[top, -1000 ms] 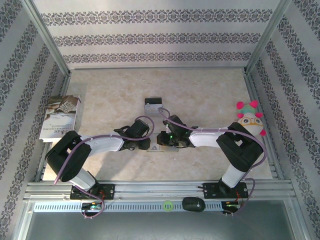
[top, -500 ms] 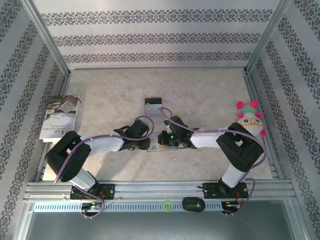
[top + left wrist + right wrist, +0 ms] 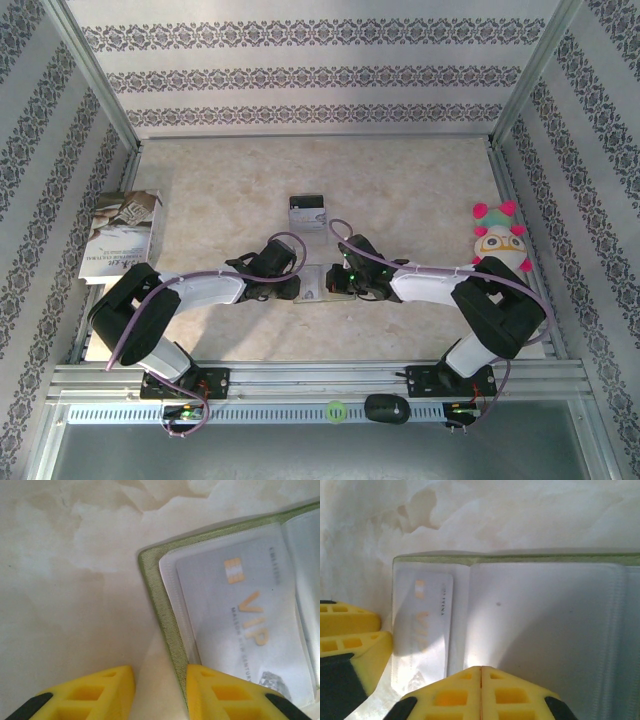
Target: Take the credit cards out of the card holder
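Observation:
The card holder (image 3: 316,288) lies open on the table between my two grippers, clear pockets up. One of the credit cards (image 3: 245,615), pale with gold VIP lettering, sits in its left pocket (image 3: 422,625). Another card (image 3: 306,211) with a black band lies loose on the table farther back. My left gripper (image 3: 160,692) is open and straddles the holder's olive edge (image 3: 155,595); its right finger (image 3: 230,692) rests on the holder and the other is over the table. My right gripper (image 3: 481,680) is shut, tips low over the right clear pocket (image 3: 545,620).
A printed booklet (image 3: 120,235) lies at the table's left edge. A plush toy (image 3: 500,240) with pink tufts stands at the right edge. Patterned walls enclose the far and side edges.
My right arm's elbow has swung right and toward the near edge, and its gripper has shifted slightly over the holder. The left arm has stayed in place.

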You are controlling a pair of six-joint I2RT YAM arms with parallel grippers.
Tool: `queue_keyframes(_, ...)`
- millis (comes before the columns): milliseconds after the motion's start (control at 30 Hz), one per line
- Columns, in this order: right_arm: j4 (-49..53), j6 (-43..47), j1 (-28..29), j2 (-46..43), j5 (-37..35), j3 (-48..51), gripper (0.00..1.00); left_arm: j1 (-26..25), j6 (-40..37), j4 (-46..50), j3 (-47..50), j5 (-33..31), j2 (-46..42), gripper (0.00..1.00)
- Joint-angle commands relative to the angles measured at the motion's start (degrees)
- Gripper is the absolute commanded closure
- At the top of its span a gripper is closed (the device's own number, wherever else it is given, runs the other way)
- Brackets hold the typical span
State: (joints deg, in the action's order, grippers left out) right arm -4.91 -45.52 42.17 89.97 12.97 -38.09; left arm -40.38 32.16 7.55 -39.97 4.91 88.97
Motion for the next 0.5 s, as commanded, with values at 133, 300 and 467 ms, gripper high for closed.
queue_keyframes(133,7.02,9.14,1.82,-0.22,-0.16,-7.44,0.75,0.06,0.25,0.52,2.79,2.62,-2.66,0.62)
queue_keyframes(300,13.26,13.8,2.86,0.69,-6.93,-11.21,0.73,0.04,-1.39,0.8,2.64,0.77,-5.48,0.48)
queue_keyframes(467,12.81,13.82,1.94,1.15,-5.95,-11.31,0.73,-0.05,-2.27,-2.65,0.98,1.88,-3.77,0.38)
